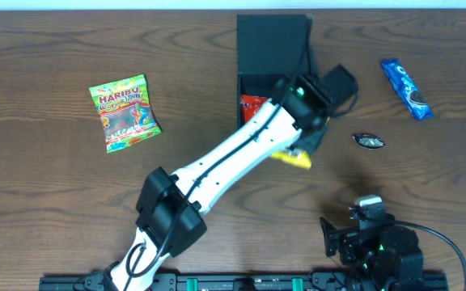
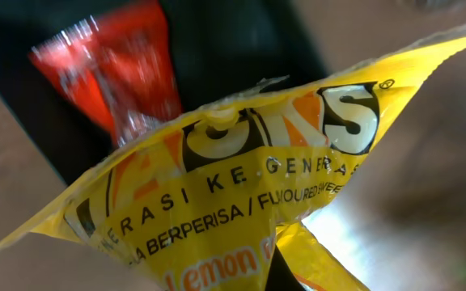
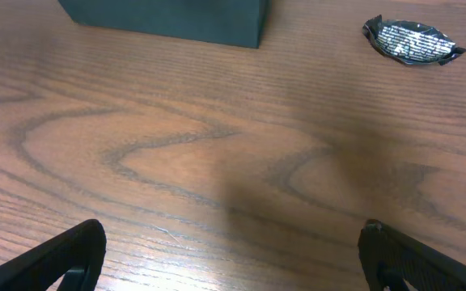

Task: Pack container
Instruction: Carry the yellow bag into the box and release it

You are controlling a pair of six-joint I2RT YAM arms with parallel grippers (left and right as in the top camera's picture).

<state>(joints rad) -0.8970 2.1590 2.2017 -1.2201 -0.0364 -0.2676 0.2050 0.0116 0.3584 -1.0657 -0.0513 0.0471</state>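
The container (image 1: 272,48) stands at about 12 to 1 o'clock on the table (image 1: 55,186). It is a dark square box with its flap lid (image 1: 273,36) folded back toward 12 o'clock and its open mouth facing up. A red packet (image 1: 252,105) lies inside, against the wall on the 9 o'clock side. The left arm (image 1: 233,158) reaches up from 7 o'clock across the table, and the left gripper (image 1: 306,144) sits just off the container's 5 o'clock corner. A yellow packet (image 1: 292,158) shows beneath it. In the left wrist view this yellow packet (image 2: 241,202) fills the frame and hides the fingers, so the contact itself cannot be seen. The jaws are closed, apparently pinching the packet's upper edge, and it hangs near the box mouth with the red packet (image 2: 120,73) behind it. The right gripper (image 3: 233,238) rests low at 5 o'clock with its jaws spread fully wide, holding nothing over bare wood. A foil-wrapped piece (image 1: 369,141) lies at 3 o'clock, well apart from the container. A blue packet (image 1: 407,89) lies at 2 o'clock and a Haribo bag (image 1: 124,113) at 10 o'clock.
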